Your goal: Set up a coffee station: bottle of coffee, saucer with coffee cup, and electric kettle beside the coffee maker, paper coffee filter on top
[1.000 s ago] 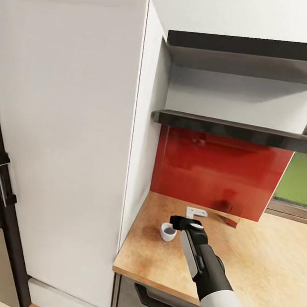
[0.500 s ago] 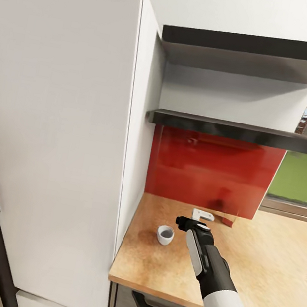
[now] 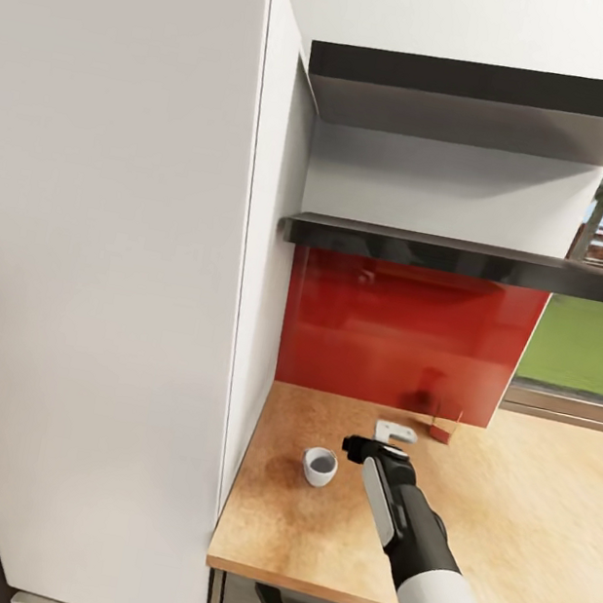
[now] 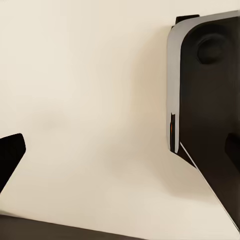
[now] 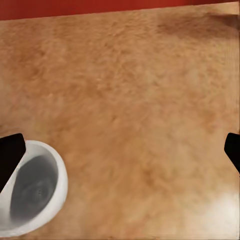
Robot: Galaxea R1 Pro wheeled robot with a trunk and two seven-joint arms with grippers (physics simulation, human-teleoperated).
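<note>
The white coffee cup stands upright and empty on the kitchen countertop, near the corner by the tall cabinet. My right gripper hovers just to the right of it, pointing down, open and holding nothing. In the right wrist view the coffee cup sits beside one black fingertip, outside the right gripper. The kitchen shelf runs above the red backsplash; its top face shows only as a thin strip. My left gripper is open over a plain cream surface.
A tall white cabinet walls off the counter's left end. A higher matching shelf hangs above the lower one. A small brown object stands against the red backsplash. A window lies to the right.
The camera has shifted, sliding the dark appliance at the left nearly out of the picture. My right gripper has drawn slightly to the right, away from the cup, which stays on the counter.
</note>
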